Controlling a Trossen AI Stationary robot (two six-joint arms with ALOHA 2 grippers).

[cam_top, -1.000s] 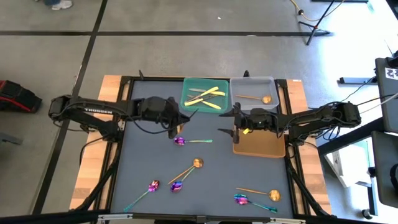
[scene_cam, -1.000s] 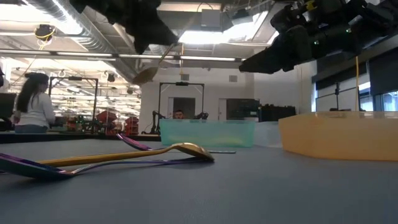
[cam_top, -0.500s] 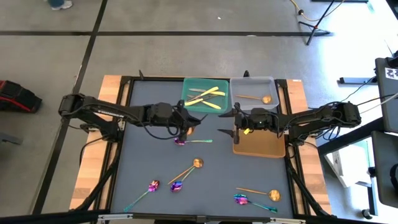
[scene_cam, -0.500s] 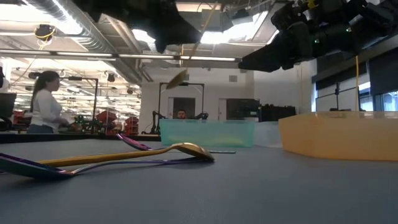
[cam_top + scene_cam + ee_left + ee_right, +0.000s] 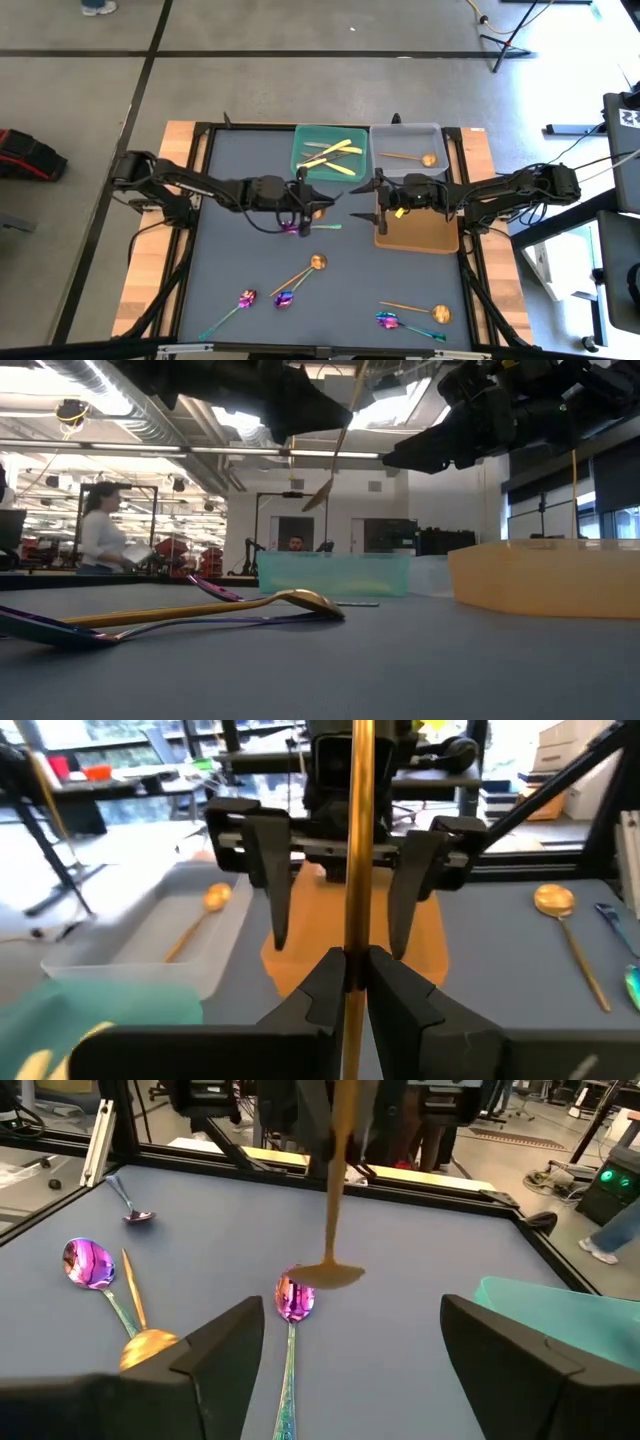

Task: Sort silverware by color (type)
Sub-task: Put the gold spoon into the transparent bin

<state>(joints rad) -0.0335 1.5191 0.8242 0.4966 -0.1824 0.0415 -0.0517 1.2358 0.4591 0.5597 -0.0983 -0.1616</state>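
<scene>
Clamped together on the slim stem of a copper-gold round-bowled spoon (image 5: 360,840), the jaws of the left gripper (image 5: 349,982) hold it lifted above the dark blue-grey table (image 5: 240,270), as is seen in the left wrist view. The right gripper (image 5: 350,1345) is held with its jaws wide apart, facing the left one across a small gap, near the shallow orange tray (image 5: 425,232).

A hand-over to the right arm appears to be in hand. For it to go well, the stem should be brought squarely between the spread right fingers (image 5: 270,870), and the left grip should be kept until the right jaws are closed on the metal. The spoon would best go to the pale grey tray (image 5: 400,140), where a matching copper spoon (image 5: 410,157) lies; the green tray (image 5: 305,150) holds pale yellow-gold knives (image 5: 335,155). Iridescent purple spoons (image 5: 288,227) and other copper ones (image 5: 316,263) lie unsorted on the table.
</scene>
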